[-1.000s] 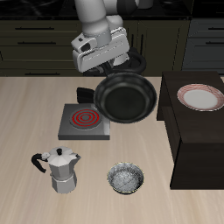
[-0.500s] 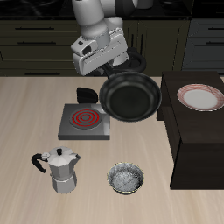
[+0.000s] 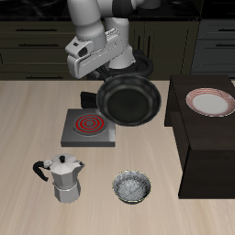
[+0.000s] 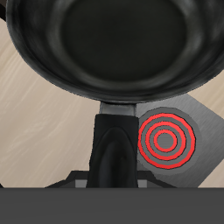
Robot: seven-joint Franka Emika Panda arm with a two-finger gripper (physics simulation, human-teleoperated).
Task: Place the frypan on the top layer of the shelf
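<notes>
The round black frypan point(image 3: 132, 99) hangs in the air above the table, between the burner plate and the shelf, tilted with its open face toward the front. My gripper point(image 3: 117, 72) is shut on the frypan's handle just behind the pan. In the wrist view the frypan point(image 4: 109, 44) fills most of the frame and its black handle point(image 4: 115, 149) runs back toward me. The dark boxy shelf point(image 3: 204, 151) stands beside the pan, lower than it, with its flat top a little apart from the pan's rim.
A pink-rimmed plate point(image 3: 210, 102) lies on the shelf's top, toward the back. A grey burner plate with red coils point(image 3: 89, 128) sits under the pan's near side, also in the wrist view point(image 4: 164, 138). A moka pot point(image 3: 62, 178) and a small silvery bowl point(image 3: 131, 187) stand near the front.
The arm has shifted slightly away from the shelf and the pan with it, by a small amount. The grip on the handle is unchanged.
</notes>
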